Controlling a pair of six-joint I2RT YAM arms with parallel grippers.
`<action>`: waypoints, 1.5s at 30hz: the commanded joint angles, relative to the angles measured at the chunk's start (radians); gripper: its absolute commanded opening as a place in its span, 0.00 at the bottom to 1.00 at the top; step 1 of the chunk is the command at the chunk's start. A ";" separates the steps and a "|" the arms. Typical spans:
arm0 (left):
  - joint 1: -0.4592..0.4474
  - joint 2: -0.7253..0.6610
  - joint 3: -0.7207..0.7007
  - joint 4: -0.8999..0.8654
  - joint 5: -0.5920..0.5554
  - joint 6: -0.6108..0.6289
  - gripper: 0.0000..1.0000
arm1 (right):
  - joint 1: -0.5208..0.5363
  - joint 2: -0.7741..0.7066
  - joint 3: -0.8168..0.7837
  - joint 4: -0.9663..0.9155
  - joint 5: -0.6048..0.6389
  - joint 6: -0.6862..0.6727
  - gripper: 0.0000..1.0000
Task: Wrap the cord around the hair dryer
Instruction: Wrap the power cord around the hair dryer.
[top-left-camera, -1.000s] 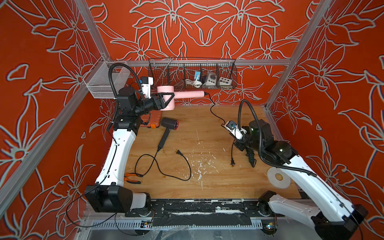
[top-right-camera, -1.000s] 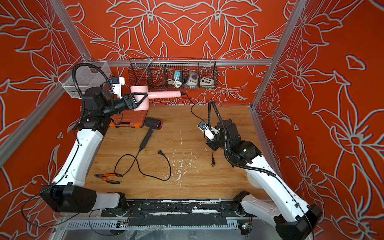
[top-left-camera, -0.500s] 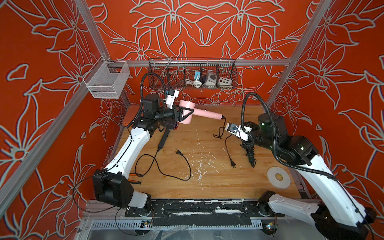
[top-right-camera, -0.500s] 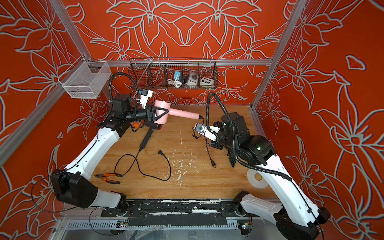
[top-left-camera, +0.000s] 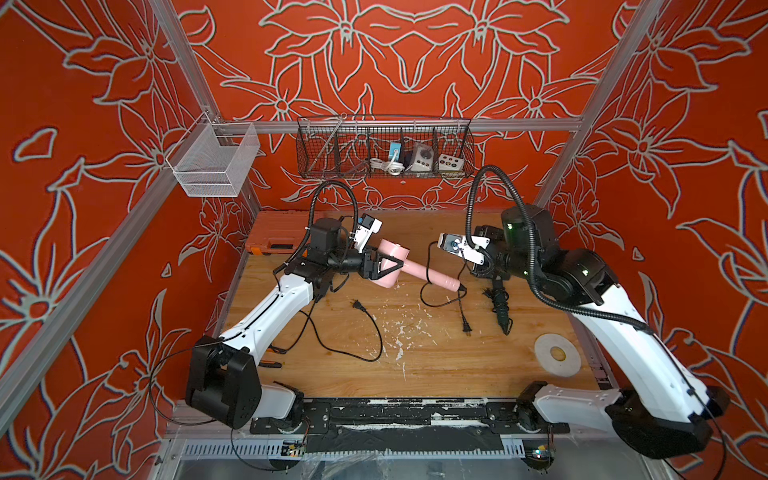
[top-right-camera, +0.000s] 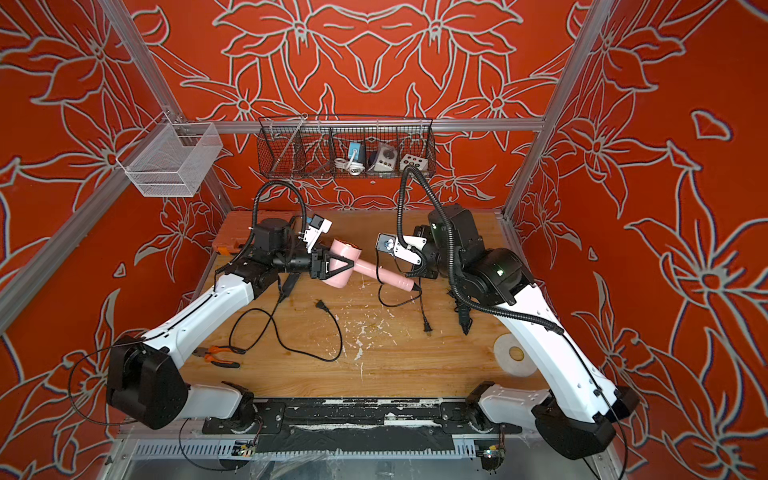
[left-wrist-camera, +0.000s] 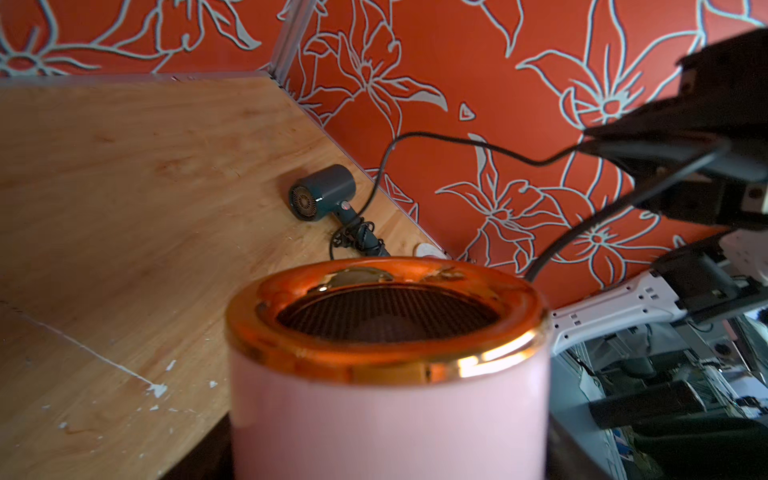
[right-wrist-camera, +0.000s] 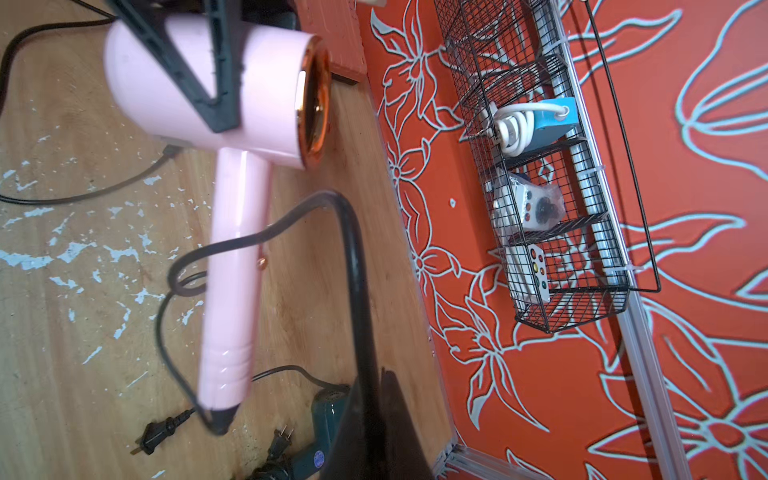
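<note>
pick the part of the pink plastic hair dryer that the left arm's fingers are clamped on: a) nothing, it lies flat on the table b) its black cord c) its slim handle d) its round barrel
d: the left fingers are clamped across the round barrel of the pink plastic hair dryer, and its slim handle sticks out free of them.

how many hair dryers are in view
3: a pink hair dryer in the left gripper, a dark teal hair dryer lying by the right arm, and a third under the left arm, only its dark handle showing.
</note>
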 joint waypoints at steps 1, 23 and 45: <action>-0.029 -0.075 -0.022 0.108 0.090 0.014 0.00 | -0.001 0.048 0.061 0.055 -0.004 -0.042 0.00; -0.080 -0.156 -0.190 0.786 0.214 -0.465 0.00 | -0.288 0.149 -0.197 0.419 -0.415 0.397 0.00; -0.079 0.003 -0.047 1.177 0.003 -0.737 0.00 | -0.329 0.010 -0.634 0.891 -0.462 0.832 0.00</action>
